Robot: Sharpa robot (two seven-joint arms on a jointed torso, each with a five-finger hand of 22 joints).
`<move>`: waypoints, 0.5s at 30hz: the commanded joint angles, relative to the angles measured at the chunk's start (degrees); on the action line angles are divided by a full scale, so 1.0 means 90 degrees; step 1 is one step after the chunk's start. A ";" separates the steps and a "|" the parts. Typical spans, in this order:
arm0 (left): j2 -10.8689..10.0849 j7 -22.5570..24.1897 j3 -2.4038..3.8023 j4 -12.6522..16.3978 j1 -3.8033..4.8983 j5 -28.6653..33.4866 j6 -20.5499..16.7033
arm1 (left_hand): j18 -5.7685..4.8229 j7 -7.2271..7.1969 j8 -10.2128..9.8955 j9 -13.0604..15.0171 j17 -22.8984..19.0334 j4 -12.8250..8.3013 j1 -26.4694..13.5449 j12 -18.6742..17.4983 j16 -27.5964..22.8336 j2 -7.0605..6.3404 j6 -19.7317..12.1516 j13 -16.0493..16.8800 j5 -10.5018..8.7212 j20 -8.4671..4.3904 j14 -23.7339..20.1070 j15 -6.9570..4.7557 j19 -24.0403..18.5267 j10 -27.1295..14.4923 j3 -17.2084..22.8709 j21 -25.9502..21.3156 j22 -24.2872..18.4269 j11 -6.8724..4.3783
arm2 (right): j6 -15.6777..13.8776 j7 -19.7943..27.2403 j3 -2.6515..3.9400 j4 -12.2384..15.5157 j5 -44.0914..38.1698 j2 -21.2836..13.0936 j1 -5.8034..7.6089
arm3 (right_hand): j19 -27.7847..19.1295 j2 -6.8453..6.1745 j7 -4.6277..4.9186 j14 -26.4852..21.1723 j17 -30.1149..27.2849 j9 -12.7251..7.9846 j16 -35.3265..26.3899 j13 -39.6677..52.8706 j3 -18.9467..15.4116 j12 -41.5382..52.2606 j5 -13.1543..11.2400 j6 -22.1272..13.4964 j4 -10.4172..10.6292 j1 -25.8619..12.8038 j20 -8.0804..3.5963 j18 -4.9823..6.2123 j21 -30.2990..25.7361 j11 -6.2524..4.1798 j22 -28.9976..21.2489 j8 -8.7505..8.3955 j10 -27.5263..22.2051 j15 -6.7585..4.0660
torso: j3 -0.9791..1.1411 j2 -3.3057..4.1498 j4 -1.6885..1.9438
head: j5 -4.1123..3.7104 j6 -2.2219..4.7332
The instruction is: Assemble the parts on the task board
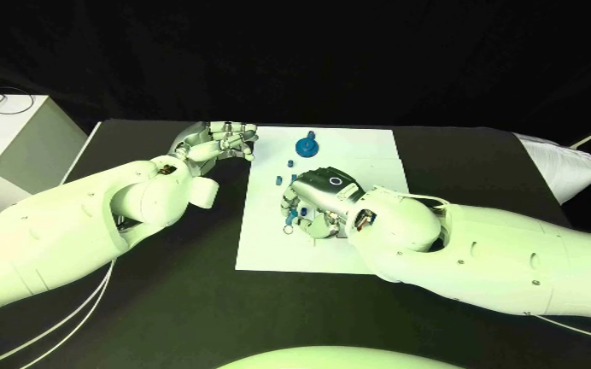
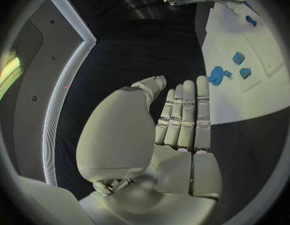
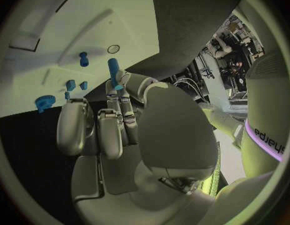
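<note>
A small blue cylindrical peg [image 3: 113, 72] is pinched in the right robot hand [image 1: 315, 201] over the white rectangular task board [image 1: 370, 245] on the black desk [image 1: 160, 301]. The left robot hand [image 2: 182, 116] is held flat, fingers extended, nothing gripped, beside the board. The peg is best kept upright, aligned over the round outline [image 3: 113, 48], then lowered slowly.

Looks like a robotics lab / test cell: black table [image 1: 172, 301] with a black curtain [image 1: 320, 36] behind it, white cabinet [image 1: 31, 143] just beside the table's edge, white task board [image 1: 357, 155] in the table's middle, cluttered equipment racks [image 3: 229, 45] beyond the table.
</note>
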 commanded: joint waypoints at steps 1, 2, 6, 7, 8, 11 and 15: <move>0.0006 0.0042 0.0005 0.0024 0.0001 0.0041 0.0050 | 0.0082 -0.0001 -0.0028 -0.0010 0.0001 0.0026 -0.0021 0.0039 -0.0019 0.0048 -0.0037 -0.0006 0.0003 -0.0006 0.0025 0.0007 0.0026 -0.0051 -0.0004 -0.0039 -0.0006 -0.0004 | 0.0117 0.0088 -0.0007 -0.0045 -0.0036 0.0058 -0.0044 | 0.0212 0.0181 0.0003 0.0325 -0.0007 0.0008 -0.0003 0.0420 0.0029 0.0299 0.0028 0.0022 -0.0021 0.0118 -0.0058 0.0016 -0.0024 -0.0439 0.0288 0.0014 0.0600 -0.0046 | 0.0003 0.0005 -0.0006 | 0.0034 -0.0024; 0.0005 0.0041 0.0005 0.0026 0.0001 0.0041 0.0051 | 0.0082 -0.0001 -0.0028 -0.0010 0.0001 0.0026 -0.0021 0.0039 -0.0019 0.0048 -0.0037 -0.0006 0.0003 -0.0006 0.0025 0.0007 0.0026 -0.0051 -0.0004 -0.0039 -0.0006 -0.0004 | 0.0135 0.0086 -0.0012 -0.0069 -0.0041 0.0081 -0.0059 | 0.0212 0.0181 0.0003 0.0325 -0.0007 0.0008 -0.0003 0.0420 0.0029 0.0299 0.0028 0.0022 -0.0021 0.0118 -0.0058 0.0016 -0.0024 -0.0439 0.0288 0.0014 0.0600 -0.0046 | 0.0004 0.0005 -0.0006 | 0.0045 -0.0033; 0.0003 0.0038 0.0005 0.0030 0.0001 0.0042 0.0053 | 0.0082 -0.0001 -0.0028 -0.0010 0.0001 0.0026 -0.0021 0.0039 -0.0019 0.0048 -0.0037 -0.0006 0.0003 -0.0006 0.0025 0.0007 0.0026 -0.0051 -0.0004 -0.0039 -0.0006 -0.0004 | 0.0188 0.0073 -0.0028 -0.0146 -0.0074 0.0137 -0.0095 | 0.0211 0.0181 0.0004 0.0325 -0.0006 0.0008 -0.0002 0.0422 0.0035 0.0298 0.0032 0.0021 -0.0025 0.0116 -0.0058 0.0016 -0.0027 -0.0437 0.0286 0.0012 0.0598 -0.0046 | 0.0005 0.0003 -0.0003 | 0.0069 -0.0056; 0.0002 0.0038 0.0005 0.0030 0.0001 0.0042 0.0053 | 0.0082 -0.0001 -0.0028 -0.0010 0.0001 0.0026 -0.0021 0.0039 -0.0019 0.0048 -0.0037 -0.0006 0.0003 -0.0006 0.0025 0.0007 0.0026 -0.0051 -0.0004 -0.0039 -0.0006 -0.0004 | 0.0204 0.0066 -0.0032 -0.0164 -0.0089 0.0148 -0.0103 | 0.0211 0.0181 0.0004 0.0325 -0.0006 0.0008 -0.0002 0.0422 0.0035 0.0298 0.0032 0.0021 -0.0025 0.0116 -0.0058 0.0016 -0.0027 -0.0437 0.0286 0.0012 0.0598 -0.0046 | 0.0005 0.0004 -0.0002 | 0.0070 -0.0061; 0.0000 0.0037 0.0005 0.0031 0.0001 0.0042 0.0052 | 0.0082 -0.0001 -0.0028 -0.0010 0.0001 0.0026 -0.0021 0.0039 -0.0019 0.0048 -0.0037 -0.0006 0.0003 -0.0006 0.0025 0.0007 0.0026 -0.0051 -0.0004 -0.0039 -0.0006 -0.0004 | 0.0216 0.0058 -0.0036 -0.0181 -0.0103 0.0157 -0.0110 | 0.0211 0.0181 0.0004 0.0325 -0.0006 0.0008 -0.0002 0.0422 0.0035 0.0298 0.0032 0.0021 -0.0025 0.0116 -0.0058 0.0016 -0.0027 -0.0437 0.0286 0.0012 0.0598 -0.0046 | 0.0004 0.0003 -0.0002 | 0.0070 -0.0069; -0.0006 0.0035 0.0005 0.0034 0.0002 0.0042 0.0052 | 0.0082 -0.0001 -0.0028 -0.0010 0.0001 0.0026 -0.0021 0.0039 -0.0019 0.0048 -0.0037 -0.0006 0.0003 -0.0006 0.0025 0.0007 0.0026 -0.0051 -0.0004 -0.0039 -0.0006 -0.0004 | 0.0235 0.0027 -0.0044 -0.0208 -0.0189 0.0171 -0.0125 | 0.0211 0.0181 0.0004 0.0325 -0.0006 0.0008 -0.0002 0.0422 0.0035 0.0298 0.0032 0.0021 -0.0025 0.0116 -0.0058 0.0016 -0.0027 -0.0437 0.0286 0.0012 0.0598 -0.0046 | 0.0004 0.0005 -0.0002 | 0.0062 -0.0085; -0.0014 0.0033 0.0005 0.0036 0.0002 0.0042 0.0051 | 0.0084 -0.0003 -0.0025 -0.0015 0.0005 0.0033 -0.0003 0.0050 -0.0020 0.0042 -0.0038 -0.0007 0.0002 -0.0006 0.0025 0.0004 0.0037 -0.0053 -0.0011 -0.0055 -0.0017 -0.0006 | 0.0255 -0.0007 -0.0052 -0.0236 -0.0272 0.0189 -0.0146 | 0.0211 0.0181 0.0006 0.0325 -0.0007 0.0009 -0.0003 0.0425 0.0041 0.0297 0.0035 0.0020 -0.0030 0.0112 -0.0058 0.0015 -0.0023 -0.0435 0.0289 0.0010 0.0597 -0.0044 | 0.0007 0.0004 -0.0007 | 0.0072 -0.0099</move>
